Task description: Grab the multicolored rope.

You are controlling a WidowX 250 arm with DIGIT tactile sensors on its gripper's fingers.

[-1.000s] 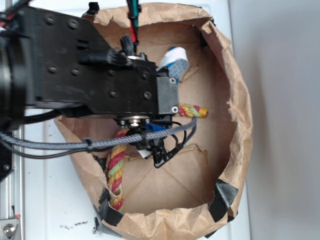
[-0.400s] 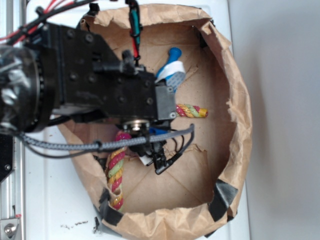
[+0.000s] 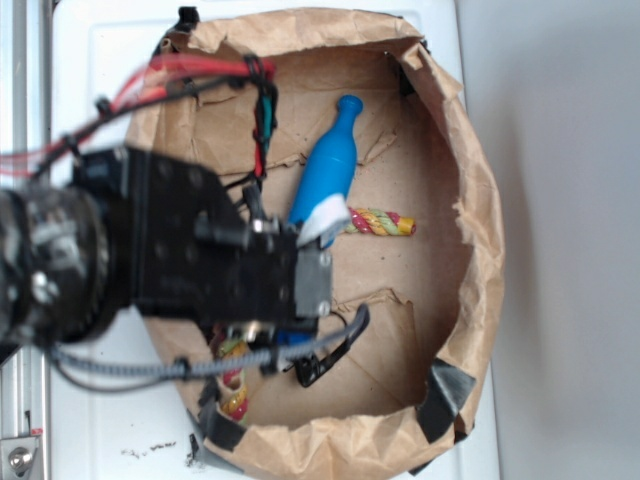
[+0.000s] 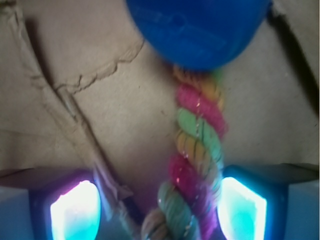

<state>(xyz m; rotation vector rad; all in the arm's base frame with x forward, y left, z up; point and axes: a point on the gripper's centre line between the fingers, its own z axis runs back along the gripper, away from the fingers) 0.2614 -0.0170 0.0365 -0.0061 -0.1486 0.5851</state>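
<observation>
White tabletop (image 3: 100,60) frames a crumpled brown paper bag (image 3: 480,230) lying open, its rim patched with black tape (image 3: 445,395) at the lower right corner. We see the creased, torn paper floor inside, with flaps and ragged edges.

On that floor lies the rope (image 3: 382,222), thick and twisted, of red, yellow and light green strands. In the exterior view only its two ends show: one end sticks out to the right of the arm, and another stretch (image 3: 232,385) shows low on the left near the bag rim. Everything between is hidden under the black arm (image 3: 190,260) and its looping grey cable (image 3: 150,368).

A blue bottle (image 3: 328,175), smooth plastic with a narrow neck, lies tilted across the rope's right stretch, neck toward the far rim.

In the wrist view the rope (image 4: 197,165) runs up the frame between the gripper (image 4: 159,212), whose fingers (image 4: 75,210) stand spread. The rope sits close against the right finger, well apart from the left; we cannot tell whether it touches. The bottle's rounded blue body (image 4: 197,30) covers the rope's far end. A paper crease (image 4: 75,120) runs aslant toward the left finger.
</observation>
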